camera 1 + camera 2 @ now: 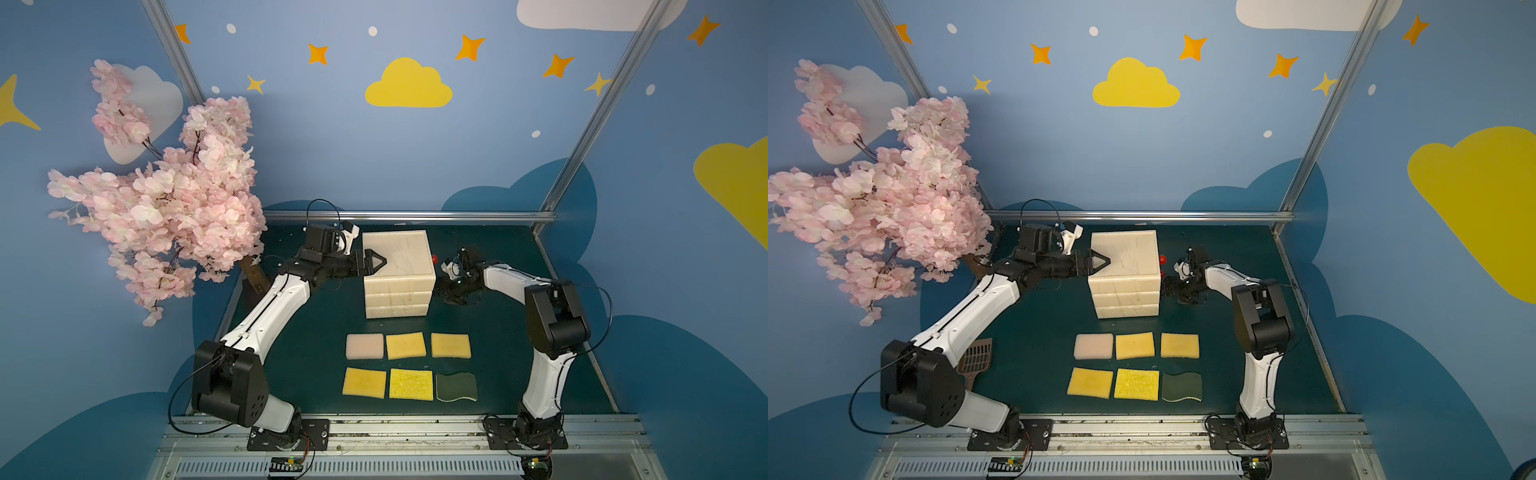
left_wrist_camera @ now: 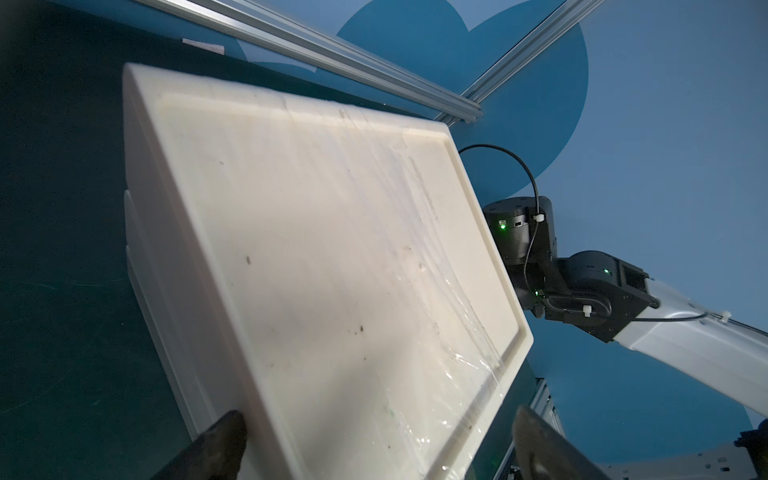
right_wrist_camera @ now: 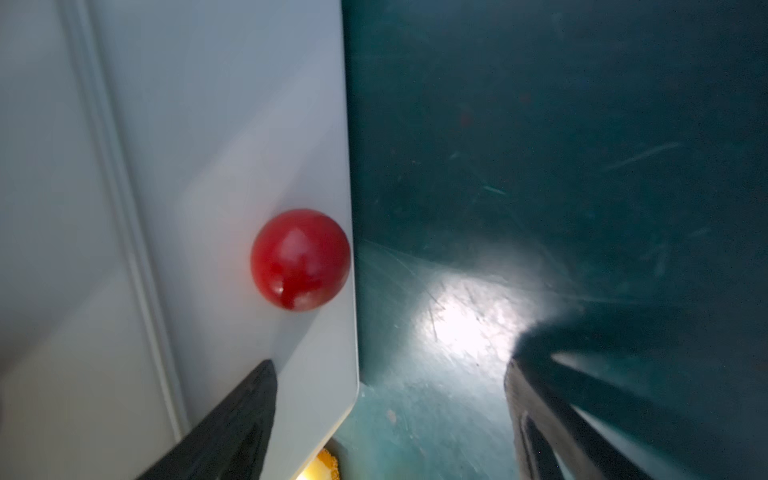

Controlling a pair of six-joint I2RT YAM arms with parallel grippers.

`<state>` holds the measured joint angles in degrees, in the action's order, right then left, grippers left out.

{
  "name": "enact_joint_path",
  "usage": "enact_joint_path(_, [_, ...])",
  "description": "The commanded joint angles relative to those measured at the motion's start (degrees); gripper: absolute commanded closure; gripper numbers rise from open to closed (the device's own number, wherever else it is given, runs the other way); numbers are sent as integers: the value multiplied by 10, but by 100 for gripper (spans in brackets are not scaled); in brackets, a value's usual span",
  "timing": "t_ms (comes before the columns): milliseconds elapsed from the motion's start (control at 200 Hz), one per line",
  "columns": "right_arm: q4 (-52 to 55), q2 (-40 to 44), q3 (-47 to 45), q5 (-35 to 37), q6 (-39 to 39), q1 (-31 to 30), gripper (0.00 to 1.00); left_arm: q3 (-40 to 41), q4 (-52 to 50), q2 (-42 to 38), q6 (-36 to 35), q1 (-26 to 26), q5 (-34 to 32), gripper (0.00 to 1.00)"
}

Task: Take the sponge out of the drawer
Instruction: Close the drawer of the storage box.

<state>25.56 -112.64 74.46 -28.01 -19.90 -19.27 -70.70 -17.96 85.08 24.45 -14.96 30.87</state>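
Inside the white drawer box [image 1: 397,266], at the far middle of the green table [image 1: 316,332], is where the sponge to be fetched must lie. From above it cannot be seen. A yellow scrap [image 3: 322,465] peeks out past the box's near corner in the right wrist view but is a loose sponge on the table.

The box has three stacked drawers, all shut or nearly so, opening toward the right. Two red knobs show on its right face in a top view, an upper knob [image 1: 1162,259] and a lower knob [image 1: 1162,274].

The right gripper [image 1: 1177,289] sits low, just beside that face. Its jaws are spread and hold nothing, and a knob is just ahead of one fingertip [image 3: 249,415]. The left gripper [image 1: 374,262] hangs at the box's top left edge, jaws spread wide and empty; whether it touches the lid I cannot tell.

The step in hand looks like the approach to a drawer pull. Next, the right jaws need to close around a knob and draw it rightward, while the left arm likely steadies the box against sliding.

Six sponges lie loose on the near half of the table in two rows of three: one pale pink [image 1: 364,346], three plain yellow, one coarse bright yellow [image 1: 410,384] and one dark green [image 1: 456,386]. One pink blossom tree [image 1: 166,208] stands at the left, and one brown scoop [image 1: 976,357] lies by the left arm.
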Motion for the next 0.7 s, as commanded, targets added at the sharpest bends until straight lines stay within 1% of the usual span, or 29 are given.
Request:
enact_joint_path(0, [-24,-12,12,-31,-13,-14,15,7,13,-9,5,-1,22,1])
enact_joint_path(145, [-24,-10,10,-30,-12,-16,15,11,12,-15,5,-1,20,1])
enact_joint_path(280, [4,12,11,13,7,-6,15,7,-1,-28,-5,-1,4,1])
enact_joint_path(405, [22,52,8,49,14,24,15,-15,-31,-45,-26,2,-22,1])
enact_joint_path(581, [26,110,8,67,15,75,15,-50,-57,-40,-37,25,-66,1])
enact_joint_path(696, [30,132,18,65,21,94,14,-80,-48,-8,-40,47,-53,1])
